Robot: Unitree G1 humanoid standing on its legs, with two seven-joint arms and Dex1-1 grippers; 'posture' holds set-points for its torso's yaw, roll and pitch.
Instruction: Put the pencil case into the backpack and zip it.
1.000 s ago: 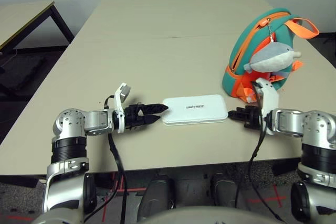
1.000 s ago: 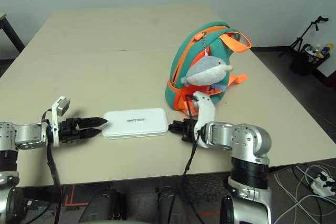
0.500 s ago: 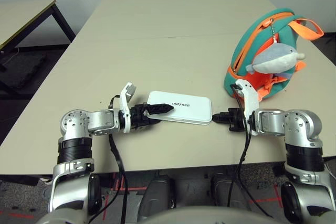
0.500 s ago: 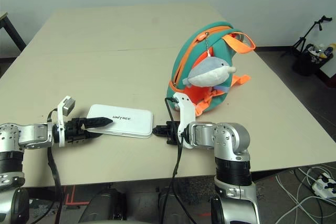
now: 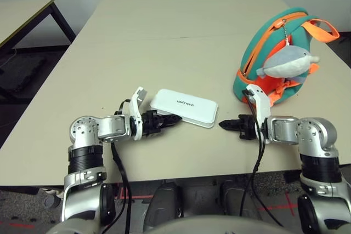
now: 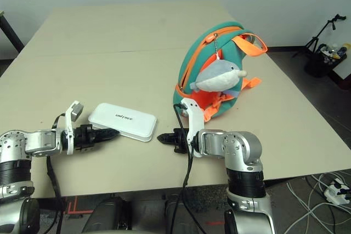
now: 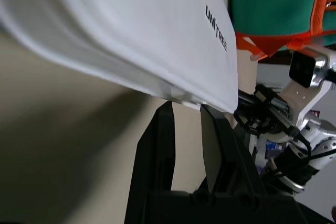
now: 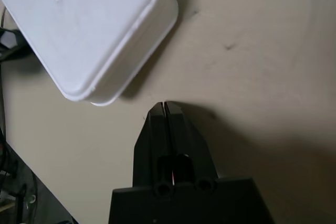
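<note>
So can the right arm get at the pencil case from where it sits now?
Probably yes. The right gripper lies just off the pencil case, apart from it, with bare table between; its jaws are shut, though.

Left gripper (image 5: 174, 119): fingers slightly parted, tips at the pencil case (image 5: 184, 107). Right gripper (image 5: 224, 125): fingers closed, near its opposite end.

Table (image 5: 164, 47): beige top with a thin seam running across its far half. Second table (image 5: 22, 17): far left, light top, black angled leg. Floor (image 5: 22, 75): dark, left of the main table. Tripod stand (image 6: 323, 34): black, far right by the wall, above a dark bin (image 6: 317, 64) holding small items. Power strip (image 6: 334, 193): white, near right on the floor, with cables.
</note>
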